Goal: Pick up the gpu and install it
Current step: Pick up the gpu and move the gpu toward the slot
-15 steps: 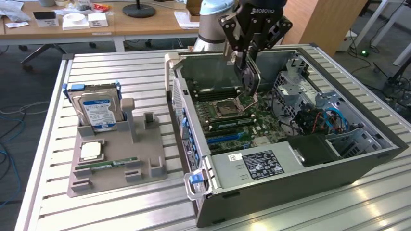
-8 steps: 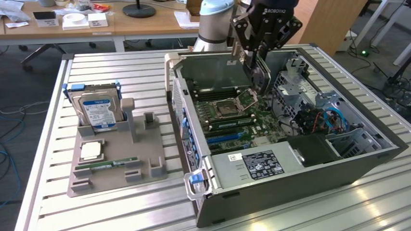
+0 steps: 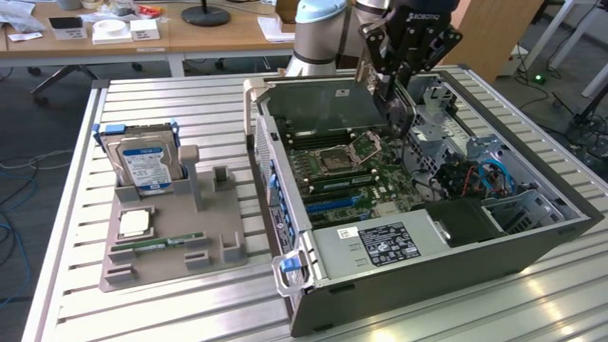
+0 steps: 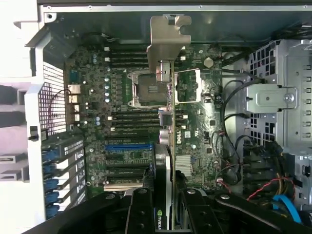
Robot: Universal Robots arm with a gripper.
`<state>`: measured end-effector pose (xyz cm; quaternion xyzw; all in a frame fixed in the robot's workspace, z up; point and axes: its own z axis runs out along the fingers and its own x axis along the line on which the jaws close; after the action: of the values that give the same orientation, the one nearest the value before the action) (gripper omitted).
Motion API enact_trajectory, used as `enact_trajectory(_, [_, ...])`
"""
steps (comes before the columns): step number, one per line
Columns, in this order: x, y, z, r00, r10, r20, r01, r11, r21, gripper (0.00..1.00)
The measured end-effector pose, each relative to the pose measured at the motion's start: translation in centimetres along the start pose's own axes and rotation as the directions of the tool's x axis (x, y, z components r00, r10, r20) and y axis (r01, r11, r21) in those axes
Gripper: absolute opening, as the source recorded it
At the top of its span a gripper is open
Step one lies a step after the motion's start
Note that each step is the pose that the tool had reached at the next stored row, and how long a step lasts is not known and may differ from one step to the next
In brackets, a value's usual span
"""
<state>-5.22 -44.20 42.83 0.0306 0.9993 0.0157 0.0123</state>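
My gripper (image 3: 391, 84) is shut on the gpu (image 3: 398, 114) and holds it on edge above the open computer case (image 3: 532, 246). The thin black card hangs over the motherboard (image 3: 347, 167), near the CPU socket. In the wrist view the gpu (image 4: 168, 126) appears edge-on between the black fingers (image 4: 140, 212). Its silvery bracket (image 4: 165, 39) points away from the gripper (image 4: 166, 207), toward the case's rear wall. Blue and black expansion slots (image 4: 127, 146) lie on the board beside the card, apart from it.
A grey parts holder (image 3: 171, 249) on the slatted metal table at the exterior view's left carries a silver hard drive (image 3: 147, 167), a CPU (image 3: 136, 223) and a green RAM stick (image 3: 156, 244). Drive cages and cables (image 3: 475, 178) crowd the case's right side. The power supply (image 3: 380, 246) sits at its near end.
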Motion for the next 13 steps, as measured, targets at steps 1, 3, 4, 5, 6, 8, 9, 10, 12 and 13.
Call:
enact_trajectory(1, [-0.3,0.02,0.01,1.0,0.0,0.0,0.0,1.0,0.0,0.27])
enact_trajectory(3, [-0.7,0.04,0.01,1.0,0.0,0.0,0.0,1.0,0.0,0.27])
enact_trajectory(4, [-0.9,0.05,0.02,1.0,0.0,0.0,0.0,1.0,0.0001,0.27])
enact_trajectory(5, [-1.2,0.07,0.03,1.0,0.0,0.0,0.0,1.0,0.0,0.27])
enact_trajectory(6, [-1.4,0.08,0.03,1.0,0.0,-0.0001,0.0,1.0,0.0001,0.27])
enact_trajectory(8, [-1.8,0.11,0.04,1.0,0.0,0.0,0.0,1.0,0.0,0.27])
enact_trajectory(9, [-2.0,0.12,0.05,1.0,0.0,0.0,0.0,1.0,0.0,0.27])
enact_trajectory(10, [-2.2,0.13,0.05,1.0,0.0,0.0,0.0,1.0,0.0,0.27])
enact_trajectory(12, [-2.6,0.16,0.06,1.0,0.0,0.0,0.0,1.0,0.0,0.27])
enact_trajectory(13, [-2.8,0.17,0.07,1.0,0.0,0.0,0.0,1.0,0.0,0.27])
